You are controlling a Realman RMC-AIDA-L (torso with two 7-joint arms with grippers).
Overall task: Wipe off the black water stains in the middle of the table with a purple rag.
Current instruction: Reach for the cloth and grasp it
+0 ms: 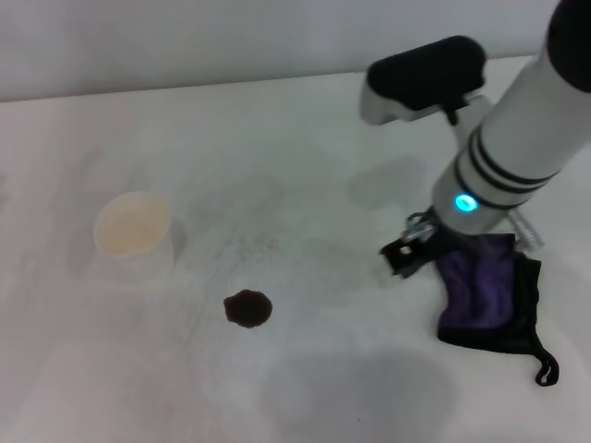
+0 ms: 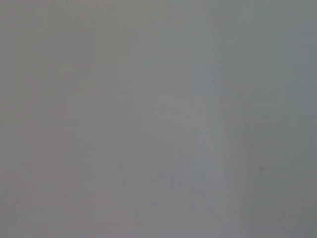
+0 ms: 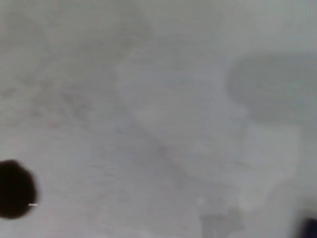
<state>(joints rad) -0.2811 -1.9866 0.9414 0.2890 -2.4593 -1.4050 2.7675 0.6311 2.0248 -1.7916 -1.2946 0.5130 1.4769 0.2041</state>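
Landmark: black water stains (image 1: 248, 308) on table (image 1: 305, 138). We log purple rag (image 1: 488, 291) well right of blot, flat on table. Right gripper (image 1: 413, 247) touching rag's near-blot edge; we cannot tell finger spread. White cup (image 1: 135, 236) upper left of blot. Left gripper unseen.

The surface (image 1: 305, 138) is plain white and matt, with faint grey smudges. The stain (image 1: 247, 308) is a flat, dark brown-black blot with uneven edges. The rag (image 1: 488, 297) is soft purple cloth with black trim, lying in folds. The cup (image 1: 135, 231) looks like pale, translucent plastic. The right arm (image 1: 517, 138) has smooth, glossy white casing with black bands.
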